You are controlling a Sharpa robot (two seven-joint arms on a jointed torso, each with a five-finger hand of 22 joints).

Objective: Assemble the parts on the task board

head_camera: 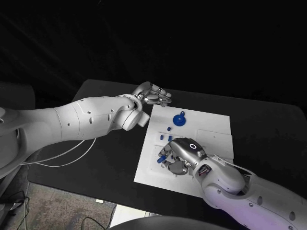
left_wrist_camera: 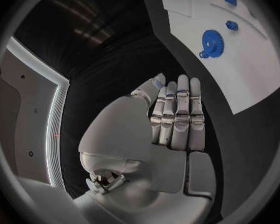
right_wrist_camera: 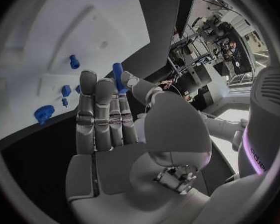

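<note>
The task board (head_camera: 209,139) is a white rectangular plate lying flat on the black counter (head_camera: 278,129), with shallow raised outlines on its surface. A blue gear-shaped part (head_camera: 178,119) with a small projecting tab lies flat near the board's far end, with several small blue parts (head_camera: 169,129) just nearer on the board. One elongated blue peg (right_wrist_camera: 117,76) is pinched at a slant at the fingertips of the right robot hand (head_camera: 182,154), above the board's near left portion.

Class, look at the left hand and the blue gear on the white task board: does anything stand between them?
Nothing visible does. The left hand hovers off the far left corner of the task board, holding nothing, and only bare board and black table lie between it and the blue gear.
</note>
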